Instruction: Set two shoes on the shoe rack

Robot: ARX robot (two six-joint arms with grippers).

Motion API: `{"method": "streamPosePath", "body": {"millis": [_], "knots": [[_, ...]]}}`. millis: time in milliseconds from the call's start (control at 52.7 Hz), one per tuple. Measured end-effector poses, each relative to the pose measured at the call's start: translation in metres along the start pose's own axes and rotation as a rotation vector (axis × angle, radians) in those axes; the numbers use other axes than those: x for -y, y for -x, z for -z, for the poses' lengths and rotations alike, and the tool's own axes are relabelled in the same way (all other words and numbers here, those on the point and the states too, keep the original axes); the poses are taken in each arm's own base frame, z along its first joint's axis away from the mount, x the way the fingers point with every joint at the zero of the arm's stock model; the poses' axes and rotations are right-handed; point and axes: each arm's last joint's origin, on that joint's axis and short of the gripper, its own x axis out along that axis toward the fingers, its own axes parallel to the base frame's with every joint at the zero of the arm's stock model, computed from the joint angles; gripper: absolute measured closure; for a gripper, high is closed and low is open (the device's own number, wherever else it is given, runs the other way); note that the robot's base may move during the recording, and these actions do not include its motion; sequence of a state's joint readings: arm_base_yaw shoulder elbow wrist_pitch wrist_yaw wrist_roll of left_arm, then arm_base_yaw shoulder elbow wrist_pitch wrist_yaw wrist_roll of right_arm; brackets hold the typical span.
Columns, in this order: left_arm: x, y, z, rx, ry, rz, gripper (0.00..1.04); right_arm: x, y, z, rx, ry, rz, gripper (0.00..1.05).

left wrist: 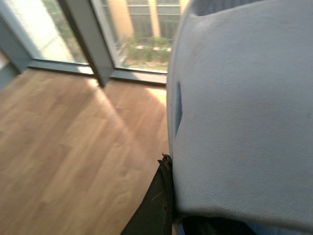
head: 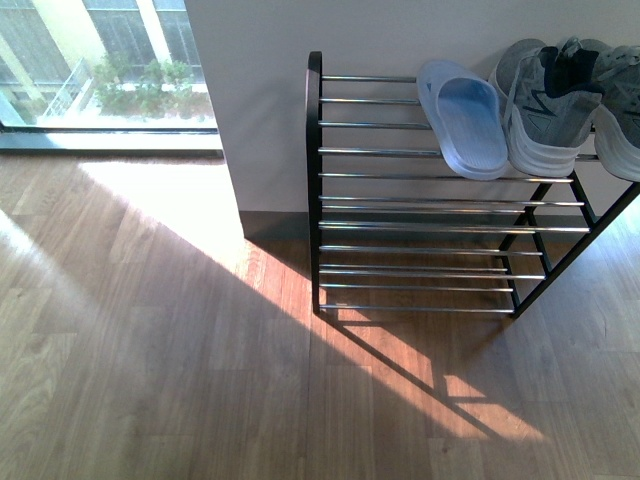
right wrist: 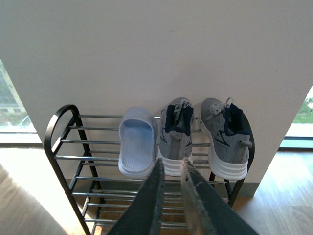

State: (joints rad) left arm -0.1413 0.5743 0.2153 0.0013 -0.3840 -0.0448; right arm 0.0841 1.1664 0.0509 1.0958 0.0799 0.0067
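Hidden or cut off, for your record:
- Left claw: you see only a dark sliver (left wrist: 155, 205) in the left wrist view; a pale grey cloth-like surface (left wrist: 244, 112) fills most of that picture, so you cannot tell whether the fingers stand apart or together.
- Front view: neither arm shows; the right shoe (head: 622, 110) runs off the frame edge.
- Rack (right wrist: 58, 147): its lower tiers are partly masked by the right claw.

Right claw (right wrist: 170, 171): two dark fingers close together, a narrow gap between them, nothing held.

Task items relative to the right claw:
- Left shoe (right wrist: 176, 134): directly ahead of the fingertips, on the top tier, heel toward the claw, toe at the wall.
- Right shoe (right wrist: 226, 139): ahead and to the right, same tier.
- Blue slipper (right wrist: 138, 142): ahead and to the left, beside the left shoe.
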Motion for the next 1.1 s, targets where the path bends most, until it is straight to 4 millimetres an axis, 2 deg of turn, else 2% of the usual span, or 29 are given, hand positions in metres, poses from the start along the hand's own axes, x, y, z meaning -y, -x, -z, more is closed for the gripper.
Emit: {"method": "streamPosePath", "body": {"millis": [76, 209, 285, 455, 816, 1100], "knots": [[0.008, -0.013, -0.010, -0.011, 0.040, 0.066, 1.03, 0.004, 0.005, -0.003, -0.018, 0.003, -0.025, 1.04], [0.033, -0.046, -0.029, -0.066, 0.101, 0.194, 1.03, 0.012, 0.014, -0.011, 0.005, 0.002, 0.008, 1.03], [0.060, -0.074, -0.037, -0.134, 0.131, 0.286, 1.03, 0.012, 0.021, -0.012, 0.006, 0.002, 0.000, 1.03], [0.122, -0.136, -0.050, -0.212, 0.086, 0.344, 1.03, 0.012, 0.031, -0.015, 0.016, 0.002, 0.001, 1.03], [0.218, -0.239, -0.067, -0.294, -0.046, 0.395, 1.03, 0.012, 0.045, -0.020, 0.032, 0.002, 0.001, 1.03], [0.282, -0.292, -0.061, -0.335, -0.066, 0.459, 1.03, 0.012, 0.052, -0.021, 0.037, 0.002, 0.001, 1.03]]}}
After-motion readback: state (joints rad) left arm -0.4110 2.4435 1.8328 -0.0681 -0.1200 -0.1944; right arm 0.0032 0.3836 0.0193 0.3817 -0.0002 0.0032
